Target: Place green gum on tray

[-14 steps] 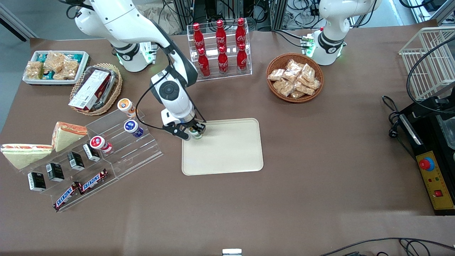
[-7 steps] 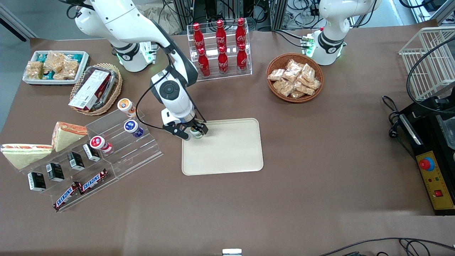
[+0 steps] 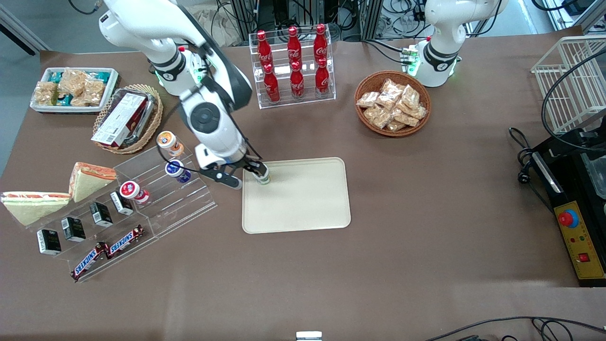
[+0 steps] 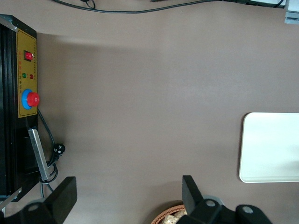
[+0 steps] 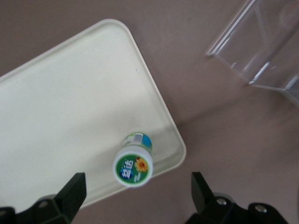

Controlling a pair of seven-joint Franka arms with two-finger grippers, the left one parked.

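Note:
The green gum (image 3: 263, 178) stands upright on the cream tray (image 3: 303, 199), in the tray's corner nearest the acrylic shelf and close to the rim. In the right wrist view its white lid with the green-and-orange label (image 5: 134, 166) faces the camera, on the tray (image 5: 70, 112). My right gripper (image 3: 246, 175) hangs above that corner, a little toward the working arm's end from the gum. It is open, and its black fingers (image 5: 74, 191) stand wide apart on either side of the gum without touching it. The tray's edge also shows in the left wrist view (image 4: 271, 144).
A stepped acrylic shelf (image 3: 156, 199) beside the tray carries an orange-lidded bottle (image 3: 166, 141), a blue-lidded bottle (image 3: 175, 169) and a red-lidded one (image 3: 130, 190). A cola bottle rack (image 3: 293, 61) and a snack basket (image 3: 393, 102) stand farther from the camera.
The gripper has let go of the green gum and opened. It has risen and drawn back toward the working arm's end. The gum stays standing on the tray's corner.

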